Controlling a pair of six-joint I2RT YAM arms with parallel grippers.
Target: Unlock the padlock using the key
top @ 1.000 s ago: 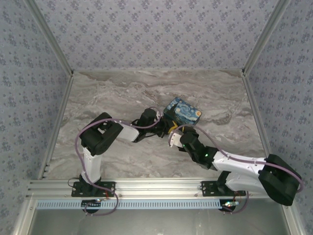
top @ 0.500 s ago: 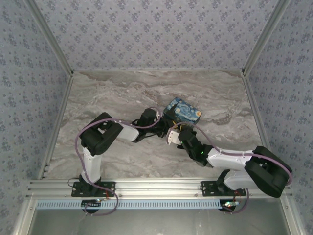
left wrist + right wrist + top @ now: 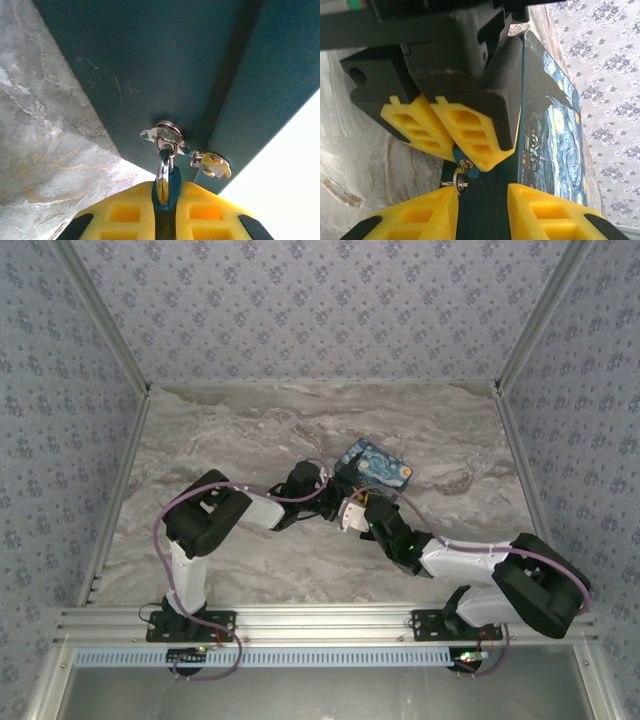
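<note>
The small teal padlock [image 3: 172, 186] hangs by its silver shackle [image 3: 162, 170] from the hasp [image 3: 165, 136] of the dark box. My left gripper [image 3: 167, 190] is shut on its body. In the right wrist view the padlock [image 3: 466, 167] sticks out between the left gripper's yellow fingers [image 3: 470, 135], keyhole end towards the camera. The key [image 3: 457, 182], on a small ring, sits just under that end. I cannot tell whether it is in the keyhole. My right gripper [image 3: 482, 200] stands open, its left finger [image 3: 427, 212] right beside the key. From above, both grippers [image 3: 345, 506] meet at the box's near corner.
The starry-night printed box [image 3: 374, 466] stands on the marble table [image 3: 240, 430], just behind both grippers. Patterned walls close in the table at the back and both sides. A metal rail [image 3: 320, 620] runs along the near edge.
The right arm has swung left and in towards the padlock, and its jaws have narrowed. The left arm and the box have not moved.
</note>
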